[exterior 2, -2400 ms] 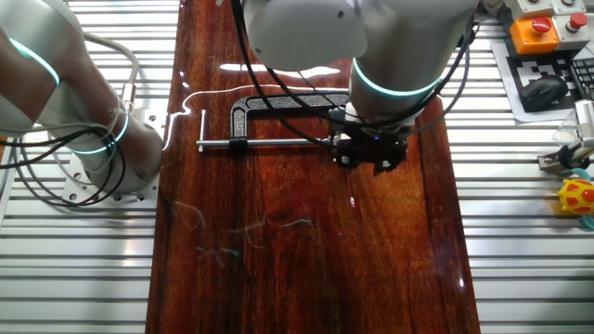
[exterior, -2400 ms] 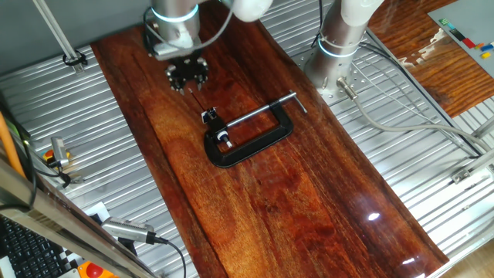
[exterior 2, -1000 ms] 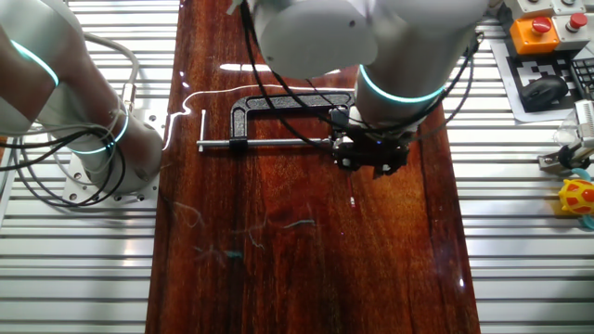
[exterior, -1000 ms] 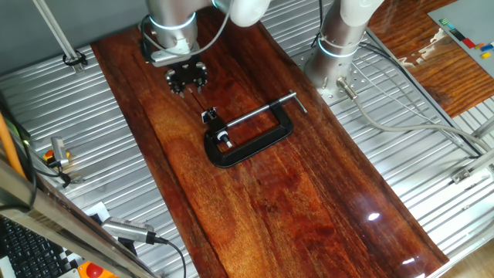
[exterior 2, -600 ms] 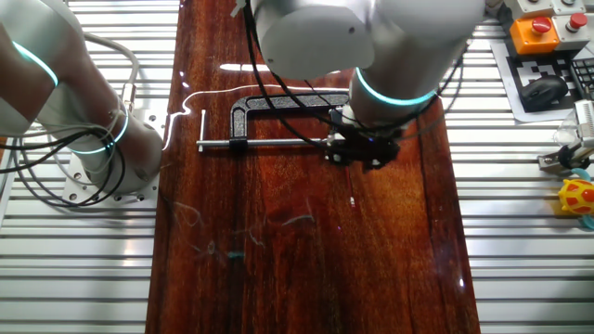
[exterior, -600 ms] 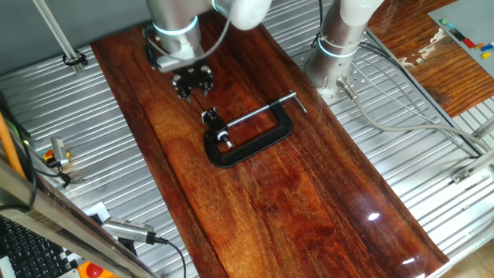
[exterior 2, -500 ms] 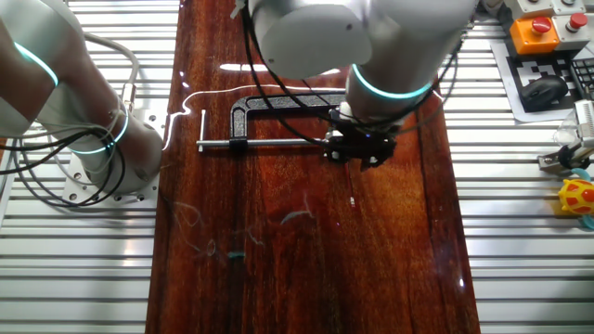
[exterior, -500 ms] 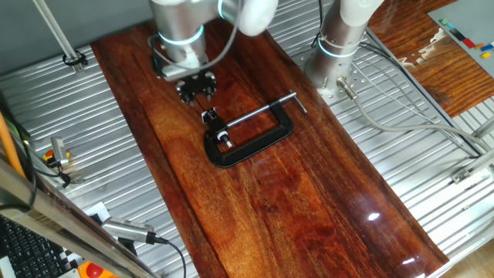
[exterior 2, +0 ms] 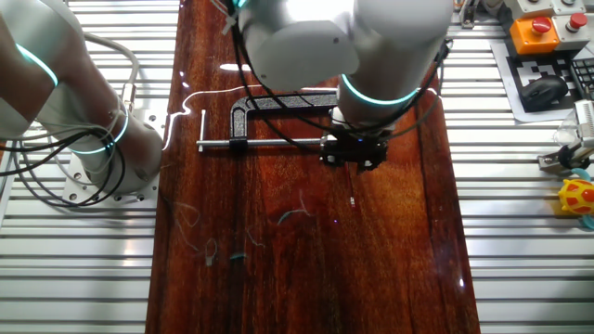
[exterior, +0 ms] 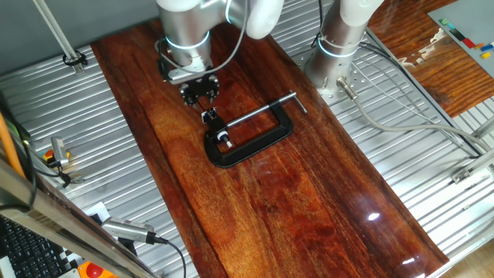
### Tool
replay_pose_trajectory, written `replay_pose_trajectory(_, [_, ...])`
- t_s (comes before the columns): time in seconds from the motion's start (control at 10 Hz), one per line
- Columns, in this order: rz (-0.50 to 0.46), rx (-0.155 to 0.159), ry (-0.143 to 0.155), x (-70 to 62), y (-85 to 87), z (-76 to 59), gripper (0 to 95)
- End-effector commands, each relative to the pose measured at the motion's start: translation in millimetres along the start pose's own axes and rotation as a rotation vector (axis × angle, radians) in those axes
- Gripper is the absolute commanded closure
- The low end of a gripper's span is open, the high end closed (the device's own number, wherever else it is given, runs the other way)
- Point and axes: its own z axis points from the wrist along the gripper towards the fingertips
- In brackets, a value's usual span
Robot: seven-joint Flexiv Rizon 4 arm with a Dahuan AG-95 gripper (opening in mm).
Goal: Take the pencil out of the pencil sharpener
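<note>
1 black C-clamp [exterior: 248, 139] with 1 silver screw rod [exterior: 258, 114] lies on the dark wooden table [exterior: 309, 208]. In its jaws, at the rod's end, sits 1 pencil sharpener [exterior: 208, 116], a tiny silvery and black block; the pencil is thin and dark. Directly behind it hangs the gripper [exterior: 199, 93], its dark fingers pointing down close above the board; whether they are spread or pressed together I cannot tell, and a thin dark stick shows between them

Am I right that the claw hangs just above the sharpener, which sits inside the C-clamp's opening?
Yes. The claw does hang just above the sharpener, and the sharpener sits inside the C-clamp's opening, held in its jaws. One fixed view shows this.
</note>
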Motion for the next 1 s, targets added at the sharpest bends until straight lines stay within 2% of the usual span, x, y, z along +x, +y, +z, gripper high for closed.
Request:
replay_pose_trajectory(0.1, [-0.011,0.003,0.005,1.2,2.1,-1.3,57.0])
replay_pose_trajectory(0.5, [-0.043,-0.002,-0.001,6.0,2.2,-2.2,57.0])
replay_pose_trajectory(1.0, [-0.085,-0.001,-0.015,9.8,-1.8,8.9,57.0])
